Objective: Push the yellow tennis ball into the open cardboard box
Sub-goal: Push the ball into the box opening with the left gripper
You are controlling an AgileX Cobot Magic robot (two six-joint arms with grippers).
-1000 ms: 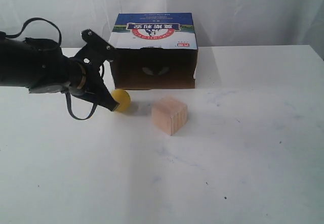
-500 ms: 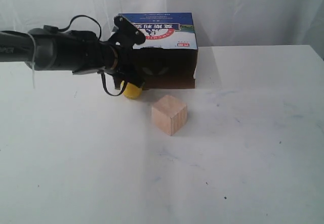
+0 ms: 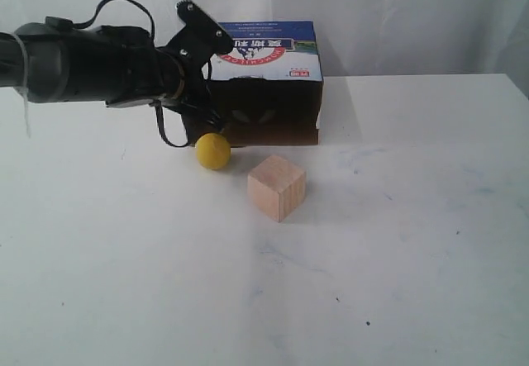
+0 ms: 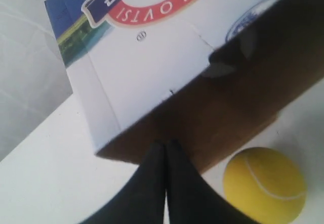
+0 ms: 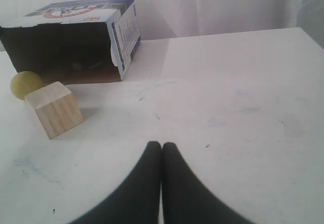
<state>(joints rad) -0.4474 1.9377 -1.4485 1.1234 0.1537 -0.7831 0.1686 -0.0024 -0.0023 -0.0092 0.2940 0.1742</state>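
The yellow tennis ball (image 3: 213, 151) rests on the white table just in front of the left end of the open cardboard box (image 3: 252, 48), outside its dark opening. My left gripper (image 3: 213, 121) is shut and empty, with its tips at the box's front left corner, just above and behind the ball. In the left wrist view the shut fingers (image 4: 166, 145) meet the box's brown edge (image 4: 217, 107), and the ball (image 4: 265, 181) lies beside them. The right gripper (image 5: 162, 144) is shut over bare table, far from the ball (image 5: 25, 84) and the box (image 5: 76, 11).
A pale wooden cube (image 3: 277, 187) stands on the table just right of the ball and in front of the box; it also shows in the right wrist view (image 5: 54, 108). A white curtain hangs behind the table (image 3: 397, 242).
My left arm swept right from beside the ball to the box's front left corner. The ball rolled right and back toward the box and now lies just below the gripper.
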